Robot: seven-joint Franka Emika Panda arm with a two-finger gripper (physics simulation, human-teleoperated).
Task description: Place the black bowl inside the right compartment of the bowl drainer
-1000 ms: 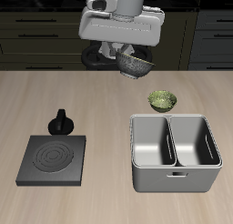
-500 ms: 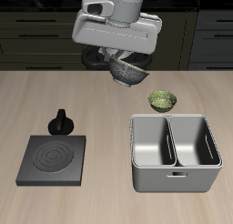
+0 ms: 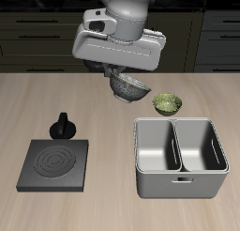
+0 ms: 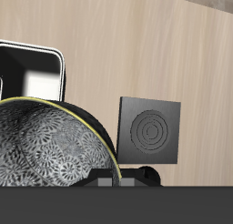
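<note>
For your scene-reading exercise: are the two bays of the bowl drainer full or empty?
Empty. The exterior view shows both bays of the bowl drainer bare inside; the black bowl hangs in the air, outside it.

Bkgd: light wood-grain table [image 3: 103, 192] fills most of ext. view, even pale planks w/ fine front-to-back grain. Behind it, dark cabinet fronts [image 3: 37, 33] run across the back, w/ thin horizontal handle lines; a similar dark drawer bank [image 3: 217, 33] at the other end. Lighting flat, diffuse, soft shadows only. No windows visible.
</note>
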